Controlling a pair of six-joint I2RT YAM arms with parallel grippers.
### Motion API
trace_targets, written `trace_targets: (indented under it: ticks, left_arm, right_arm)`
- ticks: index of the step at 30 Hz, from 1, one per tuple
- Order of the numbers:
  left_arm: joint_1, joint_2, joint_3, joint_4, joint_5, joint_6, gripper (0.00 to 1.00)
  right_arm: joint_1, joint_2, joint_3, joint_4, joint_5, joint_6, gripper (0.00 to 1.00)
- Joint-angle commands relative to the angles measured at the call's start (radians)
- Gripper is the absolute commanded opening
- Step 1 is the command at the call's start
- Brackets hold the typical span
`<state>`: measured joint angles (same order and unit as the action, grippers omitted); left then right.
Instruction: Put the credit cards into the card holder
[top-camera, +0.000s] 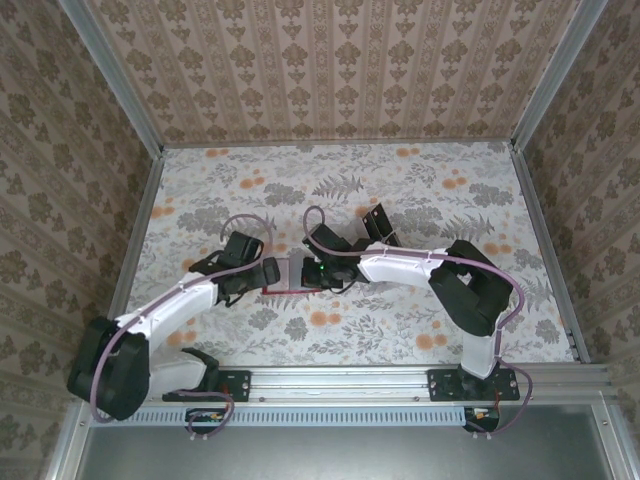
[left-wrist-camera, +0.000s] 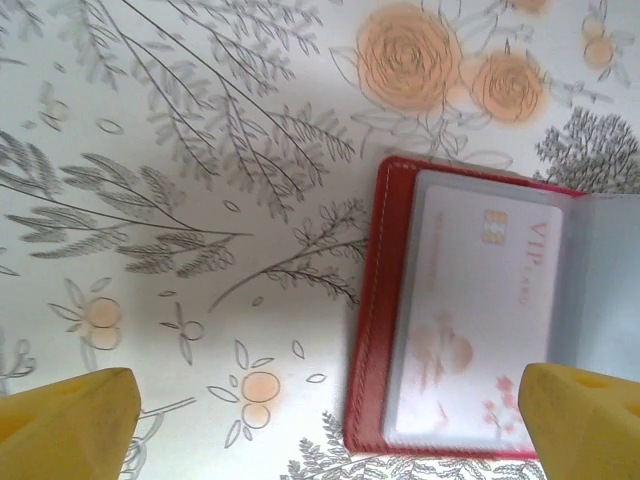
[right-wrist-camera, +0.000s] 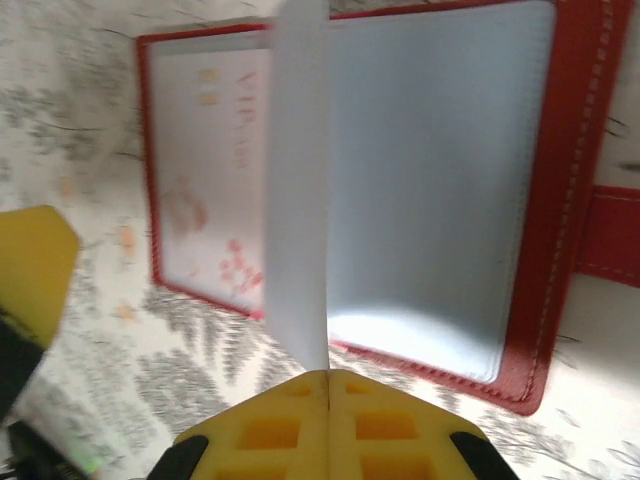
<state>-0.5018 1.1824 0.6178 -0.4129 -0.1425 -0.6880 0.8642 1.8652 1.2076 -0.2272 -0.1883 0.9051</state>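
card holder (right-wrist-camera: 420, 200) lies open on the floral table (top-camera: 400, 180), mid-scene between your two arms. your right gripper (right-wrist-camera: 328, 378) has its fingers pressed together on a clear sleeve (right-wrist-camera: 298, 180) of the holder, which stands upright. your left gripper (left-wrist-camera: 327, 420) hangs with fingers spread, straddling one red edge: one fingertip over bare table, the other over the pale vip card (left-wrist-camera: 480, 310) in its pocket.

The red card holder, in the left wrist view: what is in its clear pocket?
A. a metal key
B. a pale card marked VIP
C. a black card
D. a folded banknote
B: a pale card with a gold chip and the letters VIP lies behind the clear pocket of the open red card holder.
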Motion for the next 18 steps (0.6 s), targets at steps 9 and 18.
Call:
trace_targets:
  ticks: [9, 18]
  left_arm:
    - [0.019, -0.084, -0.006, -0.066, -0.020, -0.054, 1.00]
    - [0.017, -0.149, -0.031, -0.073, -0.041, -0.117, 1.00]
  right_arm:
    - [0.028, 0.095, 0.143, 0.027, -0.101, -0.024, 0.00]
    - [0.036, 0.254, 0.248, 0.056, -0.128, -0.010, 0.17]
